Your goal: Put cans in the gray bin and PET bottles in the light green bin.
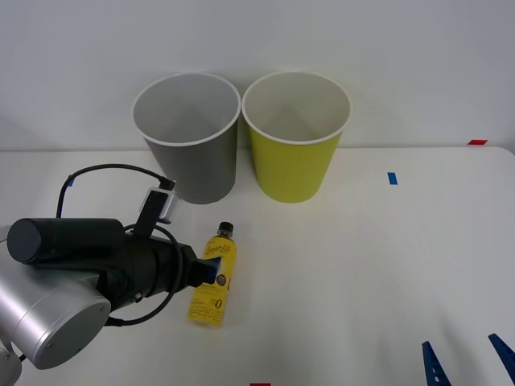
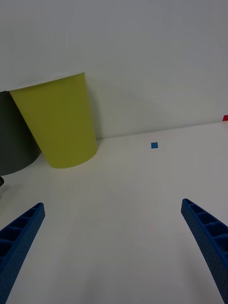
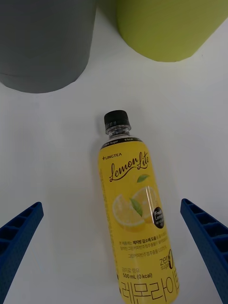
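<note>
The PET bottle (image 1: 213, 277) lies on its side on the white table (image 1: 362, 265), black cap pointing far toward the gray bin (image 1: 189, 137), near and slightly right of that bin. The left gripper (image 1: 211, 273) hovers directly over the bottle with its blue fingers (image 3: 19, 237) spread wide on either side, not touching it; in the front view the arm hides the bottle's left edge and most of the fingers. The light green bin (image 1: 296, 133) stands just right of the gray bin. The right gripper (image 1: 471, 362) waits open at the near right, cut off by the picture's edge.
</note>
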Controlling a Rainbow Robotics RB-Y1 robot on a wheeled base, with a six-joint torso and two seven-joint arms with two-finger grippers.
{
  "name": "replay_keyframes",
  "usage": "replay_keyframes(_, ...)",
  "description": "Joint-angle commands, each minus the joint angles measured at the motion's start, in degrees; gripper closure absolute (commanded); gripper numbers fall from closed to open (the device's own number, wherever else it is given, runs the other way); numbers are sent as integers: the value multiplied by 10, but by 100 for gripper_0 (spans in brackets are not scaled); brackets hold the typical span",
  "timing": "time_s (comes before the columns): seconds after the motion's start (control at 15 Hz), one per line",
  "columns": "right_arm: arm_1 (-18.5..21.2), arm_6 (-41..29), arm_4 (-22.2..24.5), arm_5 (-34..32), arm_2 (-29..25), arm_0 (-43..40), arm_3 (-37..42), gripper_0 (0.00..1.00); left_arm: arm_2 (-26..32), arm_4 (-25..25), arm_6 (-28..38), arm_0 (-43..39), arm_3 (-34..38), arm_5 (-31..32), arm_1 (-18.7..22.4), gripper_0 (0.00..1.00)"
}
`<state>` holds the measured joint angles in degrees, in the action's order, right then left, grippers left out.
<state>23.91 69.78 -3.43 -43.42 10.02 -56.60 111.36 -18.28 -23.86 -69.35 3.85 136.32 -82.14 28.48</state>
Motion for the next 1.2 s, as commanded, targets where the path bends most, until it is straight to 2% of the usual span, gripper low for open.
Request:
replay_keyframes(0.07, 0, 0, 0, 0, 0, 0, 0, 0, -19, 14, 14, 0, 0, 15, 3, 0)
replay_keyframes(0.27, 0, 0, 0, 0, 0, 0, 0, 0, -26, 12, 31, -1, -1, 27, 4, 0)
replay_keyframes(0.4, 0, 0, 0, 0, 0, 0, 0, 0, -29, 7, 67, 0, -16, 35, 10, 0)
replay_keyframes(0.87, 0, 0, 0, 0, 0, 0, 0, 0, -30, -13, 58, 24, -62, 42, 11, 0)
replay_keyframes(1.2, 0, 0, 0, 0, 0, 0, 0, 0, -47, -20, 61, 65, -77, -8, 1, 0)
